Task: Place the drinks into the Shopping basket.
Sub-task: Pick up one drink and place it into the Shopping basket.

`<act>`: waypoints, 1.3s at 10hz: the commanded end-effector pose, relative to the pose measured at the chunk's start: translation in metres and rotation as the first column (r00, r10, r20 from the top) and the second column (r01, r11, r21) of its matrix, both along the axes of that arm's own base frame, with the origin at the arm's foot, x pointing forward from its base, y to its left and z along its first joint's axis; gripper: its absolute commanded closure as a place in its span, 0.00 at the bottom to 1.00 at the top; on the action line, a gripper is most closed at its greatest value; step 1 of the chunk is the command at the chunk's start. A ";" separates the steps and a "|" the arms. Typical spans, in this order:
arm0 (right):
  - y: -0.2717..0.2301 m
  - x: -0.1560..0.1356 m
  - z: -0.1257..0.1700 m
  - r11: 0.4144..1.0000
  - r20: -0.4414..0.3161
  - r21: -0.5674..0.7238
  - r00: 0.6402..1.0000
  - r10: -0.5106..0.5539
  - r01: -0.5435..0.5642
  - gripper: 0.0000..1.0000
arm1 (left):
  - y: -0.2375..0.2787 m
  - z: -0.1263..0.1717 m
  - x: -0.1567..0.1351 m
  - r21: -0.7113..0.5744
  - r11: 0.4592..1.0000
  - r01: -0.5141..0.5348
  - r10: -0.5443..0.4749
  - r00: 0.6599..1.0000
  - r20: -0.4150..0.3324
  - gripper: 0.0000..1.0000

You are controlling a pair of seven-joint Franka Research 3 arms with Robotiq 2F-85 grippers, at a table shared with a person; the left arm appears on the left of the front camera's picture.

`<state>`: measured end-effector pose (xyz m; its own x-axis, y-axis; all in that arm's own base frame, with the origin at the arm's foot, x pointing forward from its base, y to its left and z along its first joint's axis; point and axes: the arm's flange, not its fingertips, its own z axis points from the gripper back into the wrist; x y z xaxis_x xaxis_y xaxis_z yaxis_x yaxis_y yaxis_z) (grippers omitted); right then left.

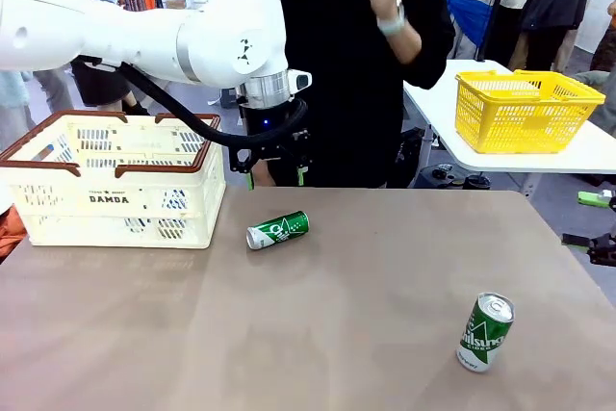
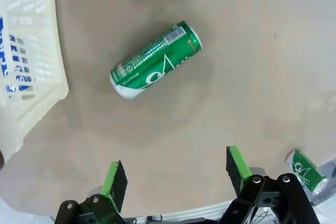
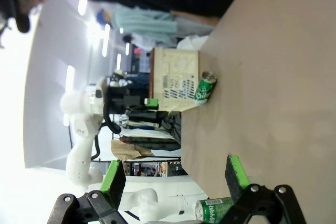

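My left hand [image 1: 276,177], spread and empty, hangs nearest the toppled green can [image 1: 277,230]. The can's long axis runs slantwise across my finger line.

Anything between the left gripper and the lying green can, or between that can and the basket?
Nothing visible. The open left gripper hangs above the lying green can with clear air between; bare table runs from can to Shopping basket.
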<state>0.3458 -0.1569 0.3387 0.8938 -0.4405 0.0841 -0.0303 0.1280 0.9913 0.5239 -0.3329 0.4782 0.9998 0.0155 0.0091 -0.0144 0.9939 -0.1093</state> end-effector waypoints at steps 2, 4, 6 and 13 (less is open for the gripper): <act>-0.002 -0.001 0.005 1.000 -0.019 0.001 1.000 0.009 -0.009 0.00 | 0.000 -0.015 0.051 0.034 0.911 0.412 -0.413 0.908 0.064 0.00; -0.002 -0.001 0.005 1.000 -0.019 0.001 1.000 0.009 -0.009 0.00 | 0.006 -0.032 0.068 0.144 0.653 0.743 -0.757 0.646 0.101 0.00; -0.002 -0.001 0.005 1.000 -0.019 0.001 1.000 0.009 -0.009 0.00 | 0.011 -0.054 0.067 0.115 0.441 0.890 -0.896 0.428 0.122 0.00; -0.002 -0.001 0.005 1.000 -0.019 0.001 1.000 0.009 -0.009 0.00 | 0.015 -0.103 0.066 0.092 0.183 0.979 -0.971 0.166 0.171 0.00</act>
<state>0.3458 -0.1569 0.3387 0.8937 -0.4406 0.0841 -0.0302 0.1280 0.9913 0.5967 -0.3260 0.3731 0.1607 -0.9682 0.1920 0.9869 0.1606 -0.0161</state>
